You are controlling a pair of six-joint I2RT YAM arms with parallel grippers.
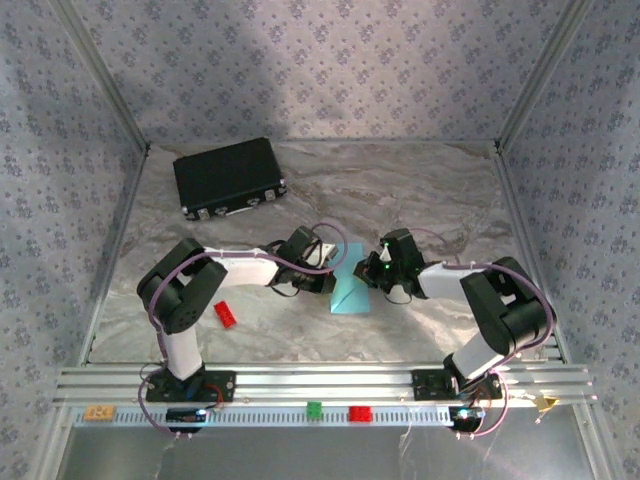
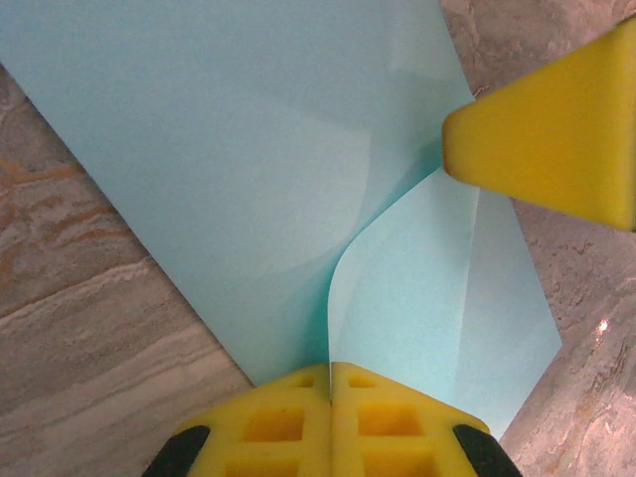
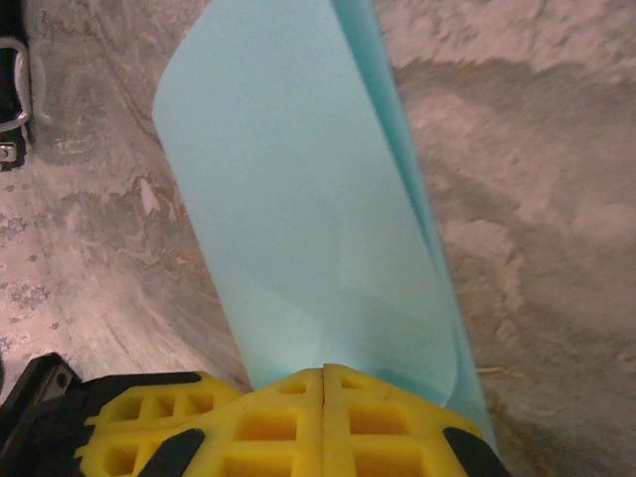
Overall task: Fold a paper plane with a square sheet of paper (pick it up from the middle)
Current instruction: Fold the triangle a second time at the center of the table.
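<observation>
- The square sheet of paper (image 1: pixel 350 288) lies mid-worktop (image 1: pixel 420 190), part folded and curling up between the arms.
- The left gripper (image 2: pixel 330 383) is clamped on its left side, and the right gripper (image 3: pixel 326 383) is pinched on its right side.
- This looks like an early fold. Next, the edges need aligning and the crease pressing flat.

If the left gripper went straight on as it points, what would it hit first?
The square sheet of paper that the left gripper is pinching lies straight ahead; beyond it, slightly aside, is the right gripper, though depth is unclear.
</observation>
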